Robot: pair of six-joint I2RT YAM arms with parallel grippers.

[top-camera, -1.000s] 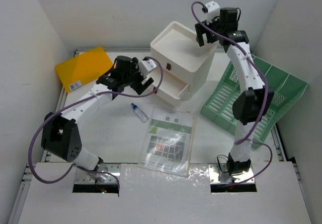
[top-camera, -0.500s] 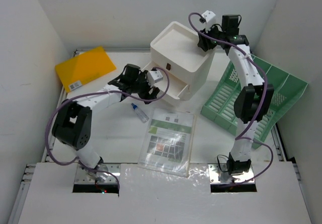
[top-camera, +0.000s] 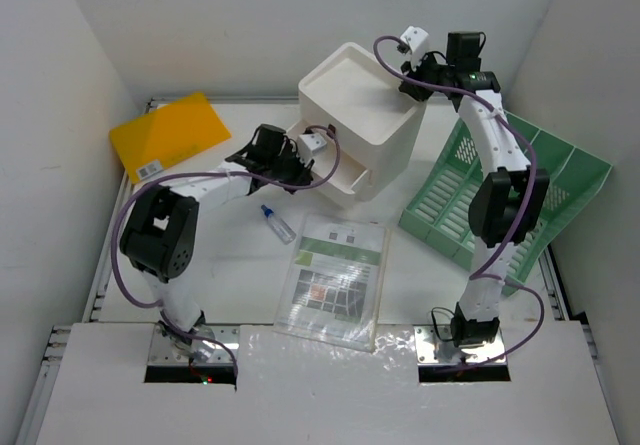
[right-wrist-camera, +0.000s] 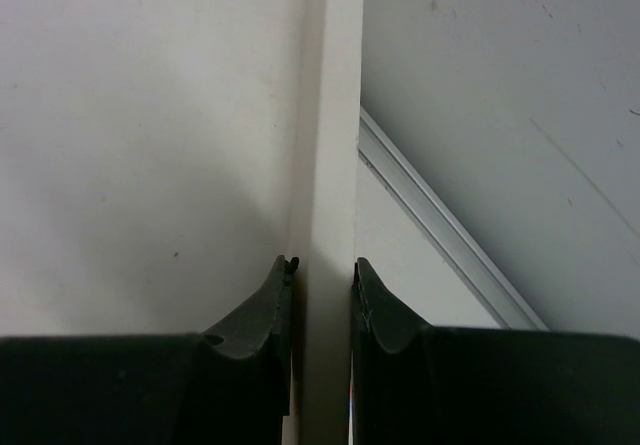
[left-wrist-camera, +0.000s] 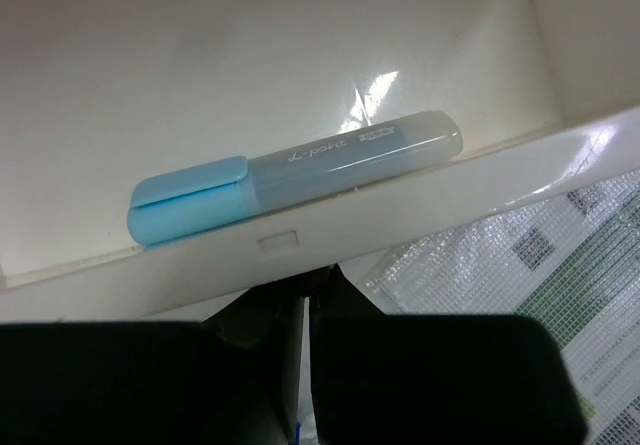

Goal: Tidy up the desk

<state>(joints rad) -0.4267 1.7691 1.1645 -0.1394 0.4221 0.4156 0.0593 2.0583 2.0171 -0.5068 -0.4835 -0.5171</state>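
Table (top-camera: 232, 261) fills the cell floor between the white walls, with everything sitting on it. White drawer box (top-camera: 350, 100) is at the far middle, its lower drawer (top-camera: 345, 177) pulled out, and a pale blue highlighter (left-wrist-camera: 300, 170) lies inside along the front wall. Left fingers (left-wrist-camera: 262, 311) are clenched tight just below the drawer's front lip; can't tell if they've caught the handle tab or only butt against it. Right fingers (right-wrist-camera: 255, 320) straddle the box's top rim, grasping that thin wall. Main risk, as I read it: pushing the drawer in with closed tips gives a narrow contact that could skid off the lip or drive the box backwards. Only the rim pinch holds the box, and if that slips it could rock or slide toward the far wall. Nearby, a small bottle (top-camera: 278, 223) sits close under the left forearm and its purple cable loop, so an elbow swing could sweep it. The sleeved sheet (top-camera: 335, 277) lies right in front of the drawer and would catch a low retreat. Yellow folder (top-camera: 168, 137) and green tray (top-camera: 570, 175) are well apart, not in the way.
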